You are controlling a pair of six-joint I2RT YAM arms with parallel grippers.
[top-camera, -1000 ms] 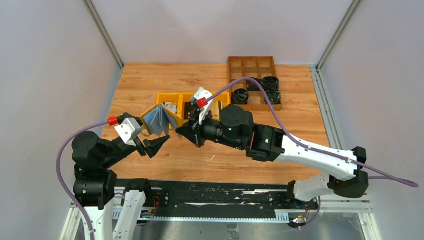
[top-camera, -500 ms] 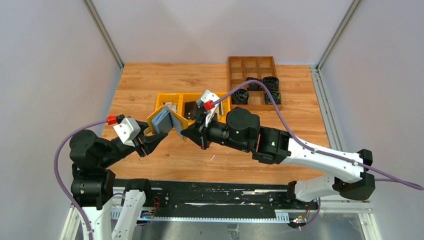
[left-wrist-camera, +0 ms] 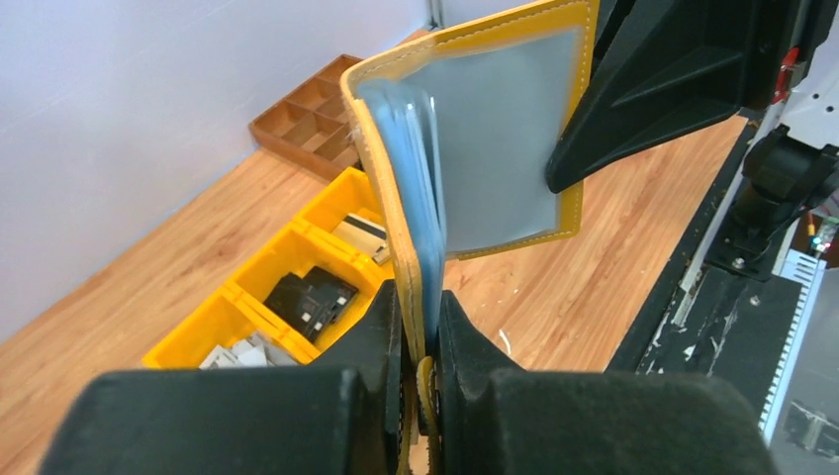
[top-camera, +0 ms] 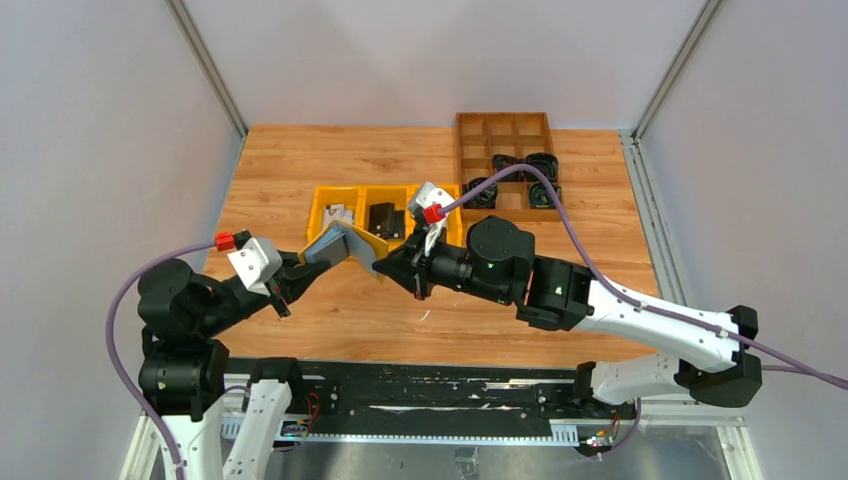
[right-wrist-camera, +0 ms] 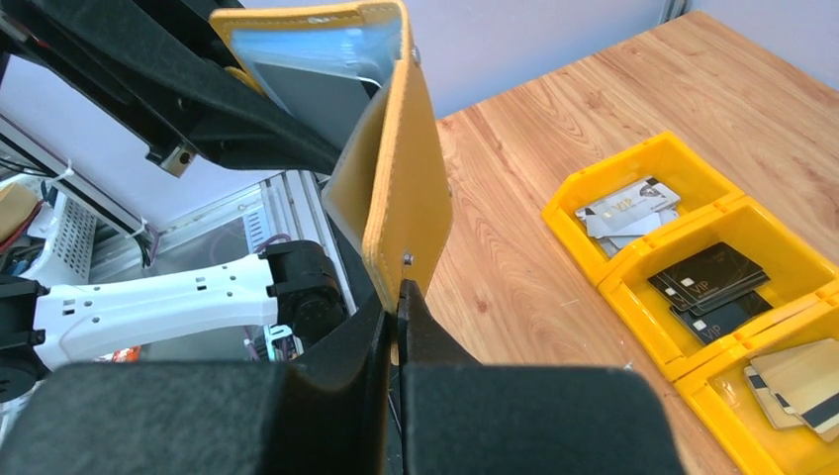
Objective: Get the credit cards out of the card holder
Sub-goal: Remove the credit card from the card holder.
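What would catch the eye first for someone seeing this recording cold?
An open mustard card holder hangs in the air over the middle of the table, with the left gripper pinching one cover and the right gripper pinching the other. Just behind it, a row of yellow bins holds cards sorted by colour: silver, black and beige.

Built from black joint housings [top-camera: 495, 255] and white link shells [top-camera: 650, 320]. Fitted with black wedge-shaped fingers [left-wrist-camera: 366, 336]. Wired by purple cable [top-camera: 465, 193] ending in red connector cap [top-camera: 433, 213] beside white wrist bracket [top-camera: 252, 263].
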